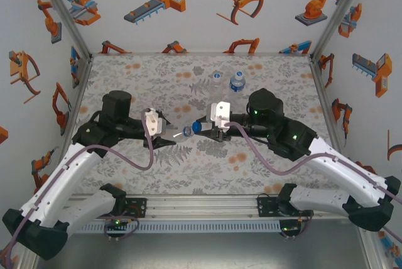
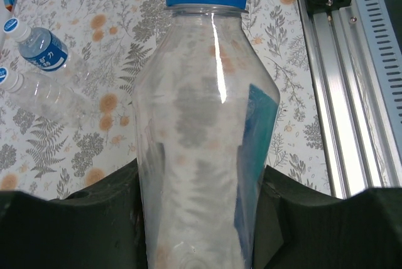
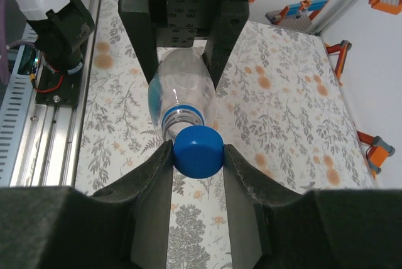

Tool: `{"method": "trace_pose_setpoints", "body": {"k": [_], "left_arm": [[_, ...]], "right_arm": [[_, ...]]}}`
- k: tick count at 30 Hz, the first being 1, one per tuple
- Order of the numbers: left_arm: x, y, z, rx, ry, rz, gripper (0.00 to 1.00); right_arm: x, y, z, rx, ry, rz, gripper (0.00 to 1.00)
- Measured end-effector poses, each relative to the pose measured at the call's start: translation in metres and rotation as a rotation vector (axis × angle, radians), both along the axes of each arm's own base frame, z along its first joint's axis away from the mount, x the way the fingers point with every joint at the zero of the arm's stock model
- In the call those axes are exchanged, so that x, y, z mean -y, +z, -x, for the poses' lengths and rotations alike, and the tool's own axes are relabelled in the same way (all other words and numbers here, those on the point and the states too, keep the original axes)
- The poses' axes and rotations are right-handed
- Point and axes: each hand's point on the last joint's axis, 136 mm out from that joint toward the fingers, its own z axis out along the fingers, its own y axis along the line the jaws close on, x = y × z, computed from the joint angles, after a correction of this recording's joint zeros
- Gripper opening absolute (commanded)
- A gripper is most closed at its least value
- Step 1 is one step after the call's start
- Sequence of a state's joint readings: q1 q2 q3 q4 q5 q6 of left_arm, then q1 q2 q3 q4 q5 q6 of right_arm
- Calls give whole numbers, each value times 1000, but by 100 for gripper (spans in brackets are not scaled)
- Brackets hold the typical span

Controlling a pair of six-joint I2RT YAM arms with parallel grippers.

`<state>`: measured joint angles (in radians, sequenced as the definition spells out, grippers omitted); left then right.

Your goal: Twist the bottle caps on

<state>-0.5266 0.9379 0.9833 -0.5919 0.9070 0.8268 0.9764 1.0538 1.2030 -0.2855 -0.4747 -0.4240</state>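
The left gripper (image 2: 198, 184) clamps the bottle (image 2: 201, 124) horizontally, neck toward the right gripper (image 3: 198, 156), which pinches the blue cap (image 3: 198, 149) at its mouth, roughly coaxial.

bright, even, diffuse light; weak soft shadows on the mat (image 1: 188, 175). white glare streak down the bottle (image 2: 218, 61); nearest foreground soft in wrist views.

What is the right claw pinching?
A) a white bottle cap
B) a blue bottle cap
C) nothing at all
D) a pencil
B: the right claw is closed on a blue bottle cap, just in front of the clear bottle and its neck.
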Motion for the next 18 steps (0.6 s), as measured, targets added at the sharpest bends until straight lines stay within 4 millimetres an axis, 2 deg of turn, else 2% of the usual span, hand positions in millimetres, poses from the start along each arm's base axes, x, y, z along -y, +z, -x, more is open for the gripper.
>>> {"method": "trace_pose_setpoints", "body": {"k": [6, 18], "left_arm": [[-1, -4, 0, -3, 13, -22, 0], [-2, -8, 0, -9, 23, -42, 0]], "right_arm": [[-7, -13, 0, -29, 25, 46, 3], [-11, -17, 3, -48, 56, 72, 2]]}}
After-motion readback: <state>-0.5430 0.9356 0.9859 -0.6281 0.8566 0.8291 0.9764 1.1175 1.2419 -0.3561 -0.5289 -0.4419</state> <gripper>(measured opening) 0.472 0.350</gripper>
